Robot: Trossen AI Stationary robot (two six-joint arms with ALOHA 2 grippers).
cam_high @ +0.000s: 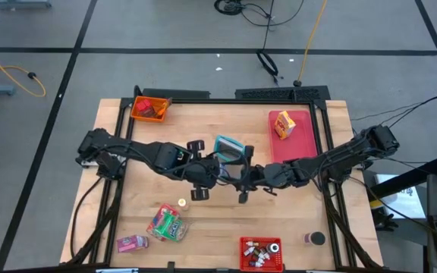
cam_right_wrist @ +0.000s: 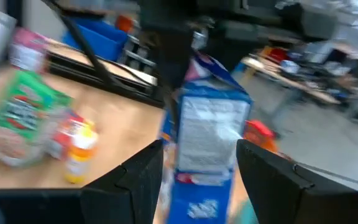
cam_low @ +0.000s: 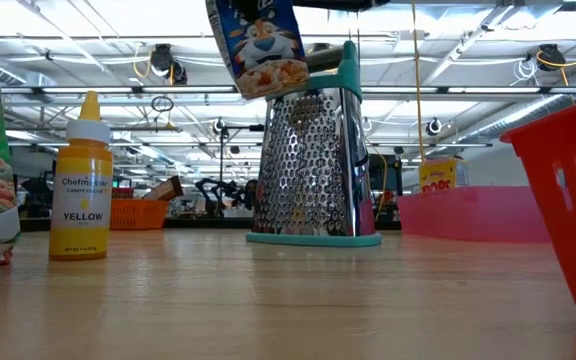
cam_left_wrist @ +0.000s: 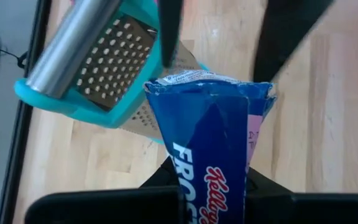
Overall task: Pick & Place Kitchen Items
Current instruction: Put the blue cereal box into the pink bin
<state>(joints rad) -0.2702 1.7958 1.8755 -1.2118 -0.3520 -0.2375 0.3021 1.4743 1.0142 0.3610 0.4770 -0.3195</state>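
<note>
The left hand (cam_high: 200, 180) is clamped narrow on a small blue cereal box (cam_left_wrist: 210, 149), holding it in the air at mid-desk just above and beside the teal-trimmed grater (cam_low: 313, 150). The right hand (cam_right_wrist: 194, 168) faces it with its fingers spread wide on either side of the same box — from here it looks like a hand-over about to happen. The worry is timing: if the left lets go before the right has closed, the box drops, and it could knock the grater standing right under it. If the right closes off-centre, the thin card may crumple or twist out of both grips. The two arms are also very close together, so a small misjudged move could bump one wrist into the other. The pink tray (cam_high: 309, 148) at the right, already carrying a yellow box (cam_high: 283, 123), seems the likely destination — well apart from here.
</note>
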